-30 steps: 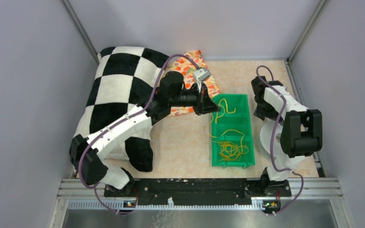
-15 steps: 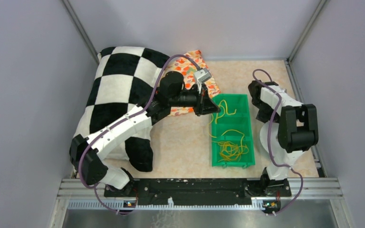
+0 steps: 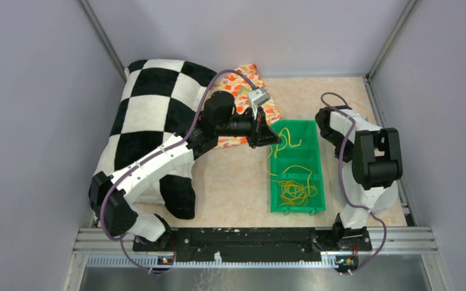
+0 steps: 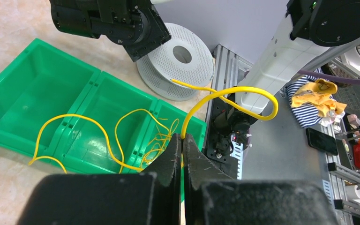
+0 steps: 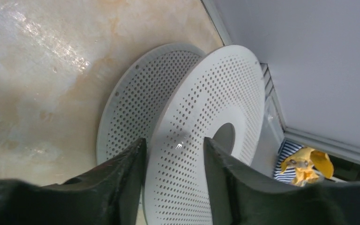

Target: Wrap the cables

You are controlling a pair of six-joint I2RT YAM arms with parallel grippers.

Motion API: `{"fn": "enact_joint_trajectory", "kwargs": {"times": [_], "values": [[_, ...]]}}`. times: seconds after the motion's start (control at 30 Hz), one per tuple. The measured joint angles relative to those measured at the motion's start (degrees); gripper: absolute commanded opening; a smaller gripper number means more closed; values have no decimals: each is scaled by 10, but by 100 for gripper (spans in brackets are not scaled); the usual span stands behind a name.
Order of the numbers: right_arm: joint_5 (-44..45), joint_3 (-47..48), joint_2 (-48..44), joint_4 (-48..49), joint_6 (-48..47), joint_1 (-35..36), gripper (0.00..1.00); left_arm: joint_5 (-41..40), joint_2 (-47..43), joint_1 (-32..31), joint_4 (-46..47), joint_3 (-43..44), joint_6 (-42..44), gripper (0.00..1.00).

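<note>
**A:** From the left, there's a checkered cushion [image 3: 151,103] and a patterned cloth [image 3: 243,85] behind the arm. What are the left fingers [image 4: 172,154] doing?

**B:** They're clenched on one yellow strand, right at the tips, and its free end curls up above them. The rest of the cables [image 3: 294,189] lie in loose loops in the green bin [image 4: 23,89] on the table [image 3: 236,182], thickest in the compartment nearest the arm bases.

**A:** And on the right?

**B:** The right fingers [image 5: 131,159] straddle one flange of the white spool [image 5: 215,93], which sits just beside the bin. They're closing but have not yet bitten on it.

**A:** So the step is getting the spool in hand?

**B:** I'd judge so. Grip the flange firmly near its rim, lift it clear, and turn the hub towards the left arm. The strand is thin and limp, so keep it taut. That way it lays onto the hub rather than slipping off or dragging the tangle out of the bin.
</note>
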Motion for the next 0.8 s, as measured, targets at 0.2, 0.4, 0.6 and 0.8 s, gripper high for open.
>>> {"fn": "enact_joint_trajectory", "kwargs": {"times": [0.2, 0.4, 0.6, 0.8], "values": [[0, 0, -3, -6, 1, 0, 14, 2, 0, 0, 0, 0, 2, 0], [30, 1, -30, -42, -13, 0, 0, 2, -4, 0, 1, -5, 4, 0], [30, 25, -49, -76, -22, -1, 0, 1, -9, 0, 0, -12, 4, 0], [-8, 108, -98, -71, -63, 5, 0, -14, -9, 3, 0, -12, 4, 0]]}}
